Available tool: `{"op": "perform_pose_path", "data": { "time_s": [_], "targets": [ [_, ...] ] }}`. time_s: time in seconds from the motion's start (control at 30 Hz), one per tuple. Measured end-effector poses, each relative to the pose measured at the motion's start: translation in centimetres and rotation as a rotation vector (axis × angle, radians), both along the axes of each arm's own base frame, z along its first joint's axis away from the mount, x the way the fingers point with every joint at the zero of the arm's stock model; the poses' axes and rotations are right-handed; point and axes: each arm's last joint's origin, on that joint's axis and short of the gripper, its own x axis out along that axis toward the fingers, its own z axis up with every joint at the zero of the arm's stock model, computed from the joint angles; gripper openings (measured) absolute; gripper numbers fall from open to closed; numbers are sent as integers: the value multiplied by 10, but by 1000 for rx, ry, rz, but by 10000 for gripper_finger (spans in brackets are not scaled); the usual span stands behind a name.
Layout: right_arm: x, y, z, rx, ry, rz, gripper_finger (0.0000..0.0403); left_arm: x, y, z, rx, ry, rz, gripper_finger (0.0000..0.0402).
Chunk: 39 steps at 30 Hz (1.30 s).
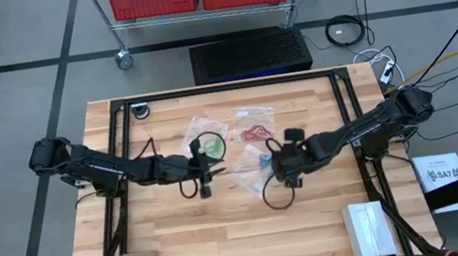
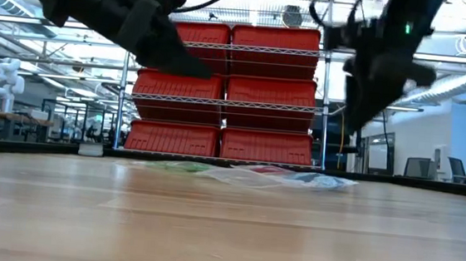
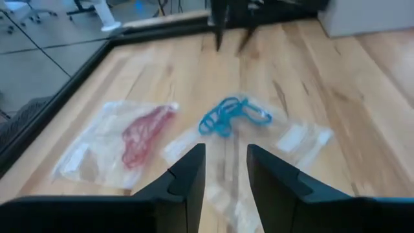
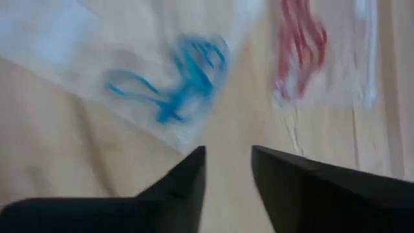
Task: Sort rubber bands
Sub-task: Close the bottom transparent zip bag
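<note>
Looking at handling first: the rubber bands are featherweight, floppy, tangle-prone loops, and they lie in bunches on or in clear plastic bags, which look slick and crinkly, so a pinch risks dragging the film along. Blue bunch (image 3: 229, 116) sits mid-table, red bunch (image 3: 143, 133) just beside it; in the overhead view red (image 1: 256, 132) is at about 12 o'clock from table centre, and green (image 1: 209, 141) lies at about 10 o'clock. Right gripper (image 4: 228, 169) hovers above the table with the blue bunch (image 4: 174, 81) just ahead of its fingertips, jaws parted by a narrow gap, nothing between them. Left gripper (image 3: 225, 169) hovers near the green bag, jaws likewise parted a little and empty. Best hold, I judge: come straight down on a strand sticking out of the bunch, clear of the bag (image 4: 77, 52) edge, and close fully, since the bands are thin and squashy.
</note>
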Motion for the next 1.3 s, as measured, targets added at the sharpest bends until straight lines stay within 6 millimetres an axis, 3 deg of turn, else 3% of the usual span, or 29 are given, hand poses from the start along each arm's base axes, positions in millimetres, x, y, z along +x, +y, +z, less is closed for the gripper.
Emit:
{"op": "perform_pose_path", "data": {
  "time_s": [0.2, 0.4, 0.57, 0.93, 1.17, 1.3],
  "targets": [
    [-9, -17, -30, 64, 35, -32, 9, -1, -1, -1, 21, 18, -9, 121],
    [-14, -17, -56, 142, -33, -19, 8, -1, 0, -1, 23, 17, -5, 121],
    [-18, -18, -61, 147, -31, -46, 2, -1, 0, -1, 24, 15, -1, 121],
    [-5, -15, -61, 194, -138, -12, 0, -1, 1, -1, 36, 14, 28, 121],
    [12, -2, -75, 392, -203, 61, 0, -1, 1, -1, 35, 14, 28, 121],
    [25, 13, -71, 509, -331, 155, 0, -1, 1, -1, 35, 14, 28, 121]
  ]
}}
